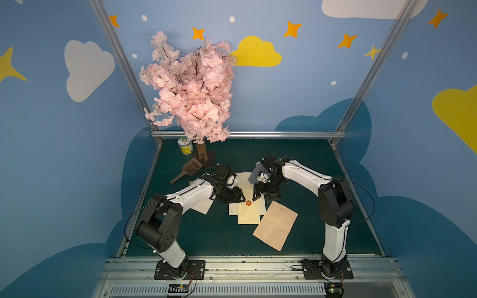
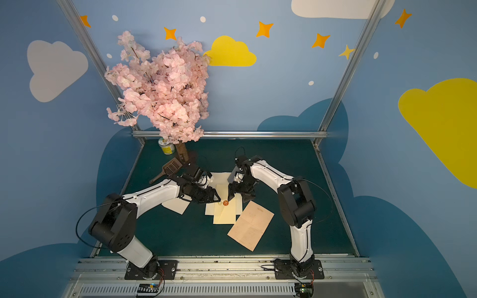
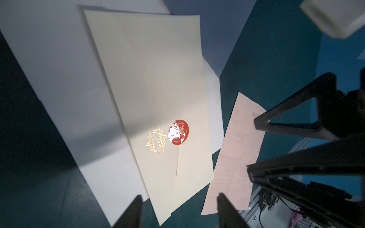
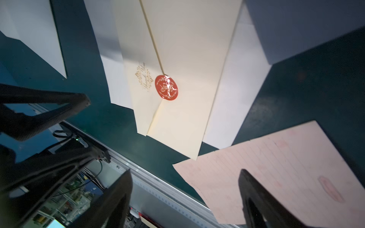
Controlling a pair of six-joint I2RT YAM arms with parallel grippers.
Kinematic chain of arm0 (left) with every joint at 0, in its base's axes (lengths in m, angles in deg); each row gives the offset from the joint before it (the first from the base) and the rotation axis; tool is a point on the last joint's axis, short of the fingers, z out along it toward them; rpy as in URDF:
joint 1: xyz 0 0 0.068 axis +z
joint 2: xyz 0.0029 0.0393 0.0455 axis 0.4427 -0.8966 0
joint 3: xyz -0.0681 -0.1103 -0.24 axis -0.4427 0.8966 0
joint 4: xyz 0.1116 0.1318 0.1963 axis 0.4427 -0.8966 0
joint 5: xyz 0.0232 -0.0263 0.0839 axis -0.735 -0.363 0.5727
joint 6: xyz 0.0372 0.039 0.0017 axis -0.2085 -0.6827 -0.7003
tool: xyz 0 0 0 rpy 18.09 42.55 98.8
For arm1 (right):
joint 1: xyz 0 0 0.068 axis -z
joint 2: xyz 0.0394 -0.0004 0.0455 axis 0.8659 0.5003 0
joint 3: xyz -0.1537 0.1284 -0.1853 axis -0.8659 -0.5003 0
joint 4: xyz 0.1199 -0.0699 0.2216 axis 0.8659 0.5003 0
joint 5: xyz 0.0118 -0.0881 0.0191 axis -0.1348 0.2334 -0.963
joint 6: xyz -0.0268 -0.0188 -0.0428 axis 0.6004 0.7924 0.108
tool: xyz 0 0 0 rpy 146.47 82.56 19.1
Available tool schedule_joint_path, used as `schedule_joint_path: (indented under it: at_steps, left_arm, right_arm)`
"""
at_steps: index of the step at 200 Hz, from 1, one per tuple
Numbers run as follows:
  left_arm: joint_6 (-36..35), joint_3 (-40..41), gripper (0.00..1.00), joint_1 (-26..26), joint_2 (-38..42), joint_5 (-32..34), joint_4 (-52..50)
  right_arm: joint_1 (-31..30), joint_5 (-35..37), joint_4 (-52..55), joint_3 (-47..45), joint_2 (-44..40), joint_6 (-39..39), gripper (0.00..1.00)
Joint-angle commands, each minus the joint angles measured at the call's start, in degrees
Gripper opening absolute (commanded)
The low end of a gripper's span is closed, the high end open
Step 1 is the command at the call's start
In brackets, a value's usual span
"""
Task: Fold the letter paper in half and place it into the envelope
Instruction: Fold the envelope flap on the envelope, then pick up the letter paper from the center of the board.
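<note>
The cream envelope (image 1: 248, 215) (image 2: 224, 215) lies flat mid-table, flap up, with a red round seal (image 3: 178, 131) (image 4: 166, 87) and gold lettering. The pink lined letter paper (image 1: 276, 225) (image 2: 251, 225) (image 3: 237, 150) (image 4: 272, 165) lies unfolded and creased just right of it, overlapping its corner. My left gripper (image 1: 240, 197) (image 3: 179, 207) hovers open just left of the seal. My right gripper (image 1: 263, 197) (image 4: 183, 189) hangs open just right of the seal, over the envelope's right edge and the letter's far corner. Neither holds anything.
White sheets (image 1: 233, 210) (image 3: 59, 69) lie under the envelope, and another white sheet (image 1: 204, 206) lies under my left arm. A pink blossom tree (image 1: 191, 90), a tin can (image 1: 185, 145) and a brown slotted scoop (image 1: 191, 167) stand at the back left.
</note>
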Motion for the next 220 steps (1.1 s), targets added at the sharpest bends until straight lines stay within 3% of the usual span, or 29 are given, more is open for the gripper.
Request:
schedule_joint_path:
  at_steps: [1,16,30,125,190,220]
  left_arm:
    - [-2.40,-1.68,0.76,-2.28,0.41,1.66,-5.03]
    - [-2.10,-2.60,0.92,-4.24,-0.12,1.67,-5.31]
    - [-1.67,-3.40,1.00,-6.26,-0.93,1.73,-5.32]
    - [0.60,-6.43,0.99,-21.58,-8.53,1.60,-5.30]
    - [19.02,-1.66,1.00,-27.60,-8.73,0.21,1.01]
    - [22.39,-0.44,1.00,-28.59,-9.69,-0.23,2.82]
  right_arm:
    - [2.25,4.30,3.28,-4.70,-3.43,-1.01,0.90]
    - [4.02,5.27,3.19,-8.02,-5.65,-1.84,0.90]
    - [5.47,5.76,3.31,-10.83,-7.44,-2.17,0.90]
    - [11.70,7.21,2.06,-25.99,-18.90,-5.94,0.91]
    - [16.97,6.26,1.58,-29.50,-22.38,-4.65,0.91]
    - [18.28,5.68,1.47,-29.42,-22.49,-4.05,0.91]
